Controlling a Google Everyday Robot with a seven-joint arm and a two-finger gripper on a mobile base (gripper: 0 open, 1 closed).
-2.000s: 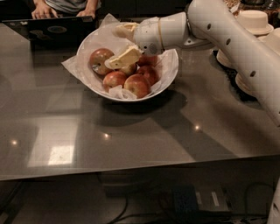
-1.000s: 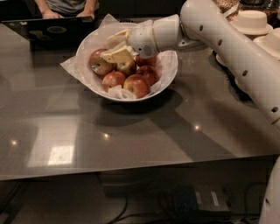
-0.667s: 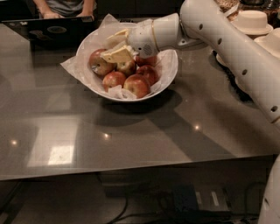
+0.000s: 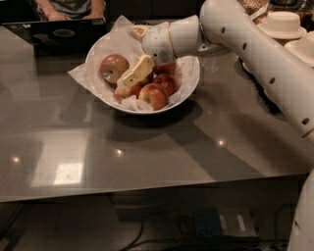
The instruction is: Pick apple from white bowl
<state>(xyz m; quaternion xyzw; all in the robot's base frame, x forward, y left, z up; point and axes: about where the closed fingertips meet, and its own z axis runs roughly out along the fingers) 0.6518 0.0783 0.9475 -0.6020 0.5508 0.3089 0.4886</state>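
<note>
The white bowl (image 4: pixel 189 83), lined with crinkled white paper, stands at the back middle of the dark table. The apple (image 4: pixel 113 67), the largest one, dull red with yellowish patches, lies at the bowl's left side. Smaller red apples (image 4: pixel 154 94) lie in the middle and front of the bowl. My gripper (image 4: pixel 138 52) reaches in from the right on the white arm, over the bowl's middle. It is open and empty. Its lower cream finger (image 4: pixel 137 71) lies just right of the apple, over the smaller apples. The upper finger (image 4: pixel 139 31) is at the far rim.
A dark laptop (image 4: pixel 59 33) and a seated person (image 4: pixel 68 7) are behind the bowl at the back left. Stacks of white plates (image 4: pixel 287 23) stand at the back right behind my arm. The table's front edge (image 4: pixel 147 192) runs across below; cables lie under it.
The gripper has barely moved. Its fingers now stand wider apart. The apples have not moved.
</note>
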